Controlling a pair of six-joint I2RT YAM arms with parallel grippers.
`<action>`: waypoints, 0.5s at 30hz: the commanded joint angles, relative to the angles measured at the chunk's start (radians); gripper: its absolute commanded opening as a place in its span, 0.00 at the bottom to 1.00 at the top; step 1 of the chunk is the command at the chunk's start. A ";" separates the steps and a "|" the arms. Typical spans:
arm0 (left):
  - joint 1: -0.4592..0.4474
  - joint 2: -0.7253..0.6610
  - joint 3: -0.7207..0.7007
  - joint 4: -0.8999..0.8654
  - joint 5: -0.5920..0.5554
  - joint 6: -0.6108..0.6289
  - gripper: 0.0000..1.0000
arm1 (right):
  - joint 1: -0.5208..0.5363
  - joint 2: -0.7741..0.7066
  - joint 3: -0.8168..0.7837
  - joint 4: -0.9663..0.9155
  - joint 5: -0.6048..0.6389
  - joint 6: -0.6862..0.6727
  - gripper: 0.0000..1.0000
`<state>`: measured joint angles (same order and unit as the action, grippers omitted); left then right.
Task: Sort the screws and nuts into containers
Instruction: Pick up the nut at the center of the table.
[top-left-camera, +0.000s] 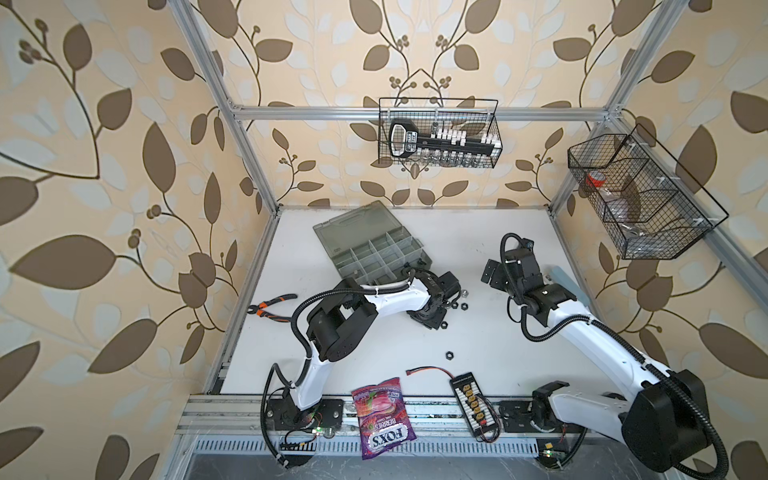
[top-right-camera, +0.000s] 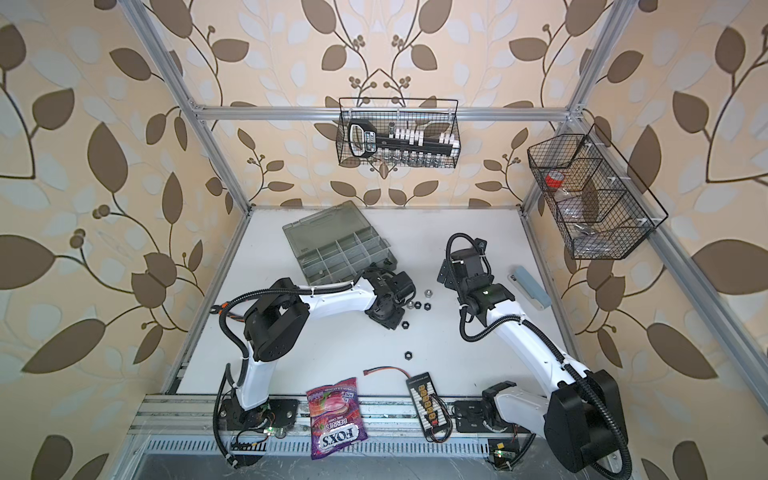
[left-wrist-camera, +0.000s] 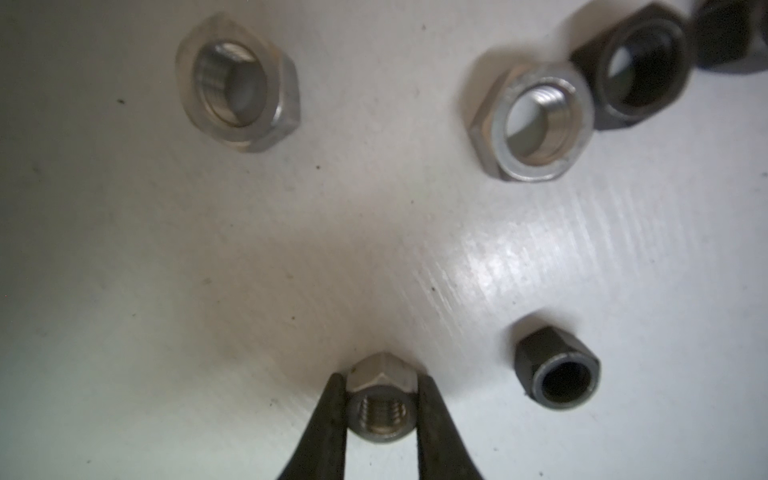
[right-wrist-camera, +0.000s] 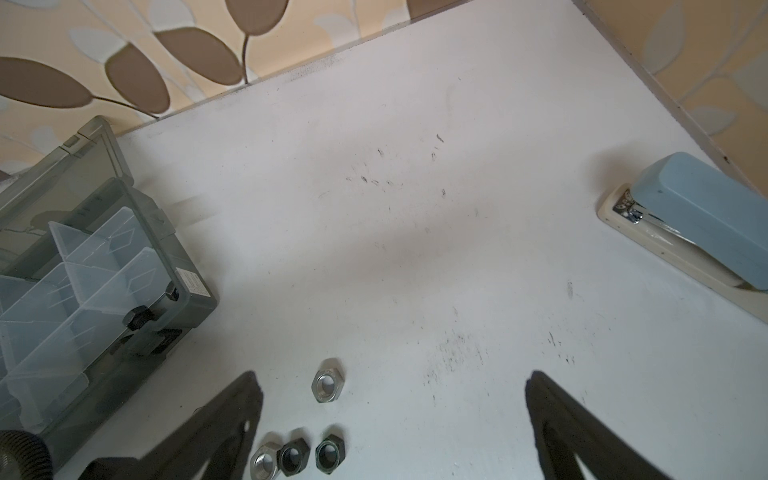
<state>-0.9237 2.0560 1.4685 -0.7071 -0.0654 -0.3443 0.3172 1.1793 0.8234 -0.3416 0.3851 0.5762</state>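
The left hand (left-wrist-camera: 380, 409) points down at the tabletop (top-left-camera: 395, 345) just off the near corner of the organizer case (top-left-camera: 334, 262). Its two dark fingers (left-wrist-camera: 326, 432) are pressed against opposite flats of a small silver nut (left-wrist-camera: 380, 388). Gripping flat faces rather than corners is probably what stops so small a piece twisting out. The nut lies flat with its threaded bore facing the wrist camera, right between the fingertips, and seems not yet lifted.

More loose nuts lie off that same corner of the case, which should keep each carry short: a larger silver nut (left-wrist-camera: 208, 79), a second larger silver nut (left-wrist-camera: 498, 129), a black nut (left-wrist-camera: 602, 95) touching it, and a small black nut (left-wrist-camera: 536, 353). The case has its lid (top-left-camera: 353, 220) folded back, so its compartments (top-left-camera: 365, 253) face up to receive parts.

The right hand (right-wrist-camera: 392, 380) hangs spread wide and empty beyond the nuts from the case, likely kept clear of the pick
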 joint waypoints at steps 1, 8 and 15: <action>-0.007 -0.009 -0.005 -0.040 -0.047 -0.010 0.16 | -0.006 0.008 -0.007 -0.010 0.014 0.001 1.00; 0.009 -0.083 0.011 -0.063 -0.128 -0.007 0.15 | -0.007 0.006 -0.007 -0.010 0.008 0.002 1.00; 0.102 -0.181 -0.014 -0.067 -0.168 0.007 0.14 | -0.006 0.005 -0.003 -0.011 -0.001 0.001 1.00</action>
<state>-0.8684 1.9724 1.4658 -0.7425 -0.1703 -0.3435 0.3134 1.1793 0.8234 -0.3412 0.3843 0.5762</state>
